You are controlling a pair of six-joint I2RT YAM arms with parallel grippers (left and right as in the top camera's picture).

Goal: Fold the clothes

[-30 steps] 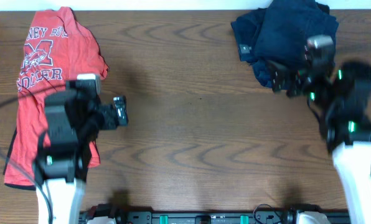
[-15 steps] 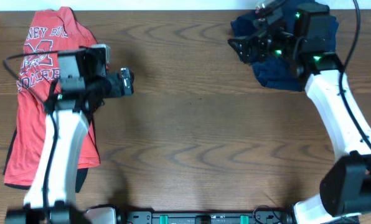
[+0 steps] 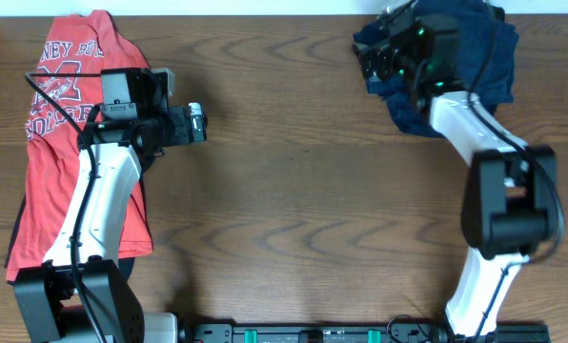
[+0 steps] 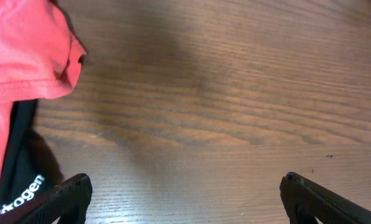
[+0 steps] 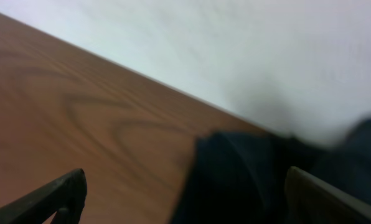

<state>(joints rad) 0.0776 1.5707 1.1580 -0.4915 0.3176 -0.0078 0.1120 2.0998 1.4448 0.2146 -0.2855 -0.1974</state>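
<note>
Red cotton fills the 9 to 10 o'clock side of your overhead view: a red T-shirt (image 3: pixel 50 133) lies spread on the wooden tabletop (image 3: pixel 303 210), and the left arm partly covers the white lettering on its chest. Your left gripper (image 3: pixel 196 124) hangs just off the shirt's 3 o'clock edge, over bare wood. The left wrist camera shows only its two fingertips (image 4: pixel 70 196), at the bottom corners. They are spread wide with nothing between them.

That same view has the shirt's hem at 10 o'clock. A black garment (image 4: pixel 17 177) lies under the shirt at 8 o'clock, and a finger clips its small white print. From above only slivers of that garment show, so you cannot tell what it is.

At 1 o'clock a navy pile (image 3: pixel 484 48) of clothes lies bunched and reaches the top edge of the frame. Your right gripper (image 3: pixel 372 65) is at the pile's 9 o'clock edge. It is dark on dark, so from above you cannot tell whether it touches the cloth.

The right wrist picture is blurred. Its fingertips stand wide apart at the bottom corners with nothing held. Navy cloth sits at 5 o'clock, and a pale wall (image 5: pixel 204 43) rises behind the tabletop.
</note>
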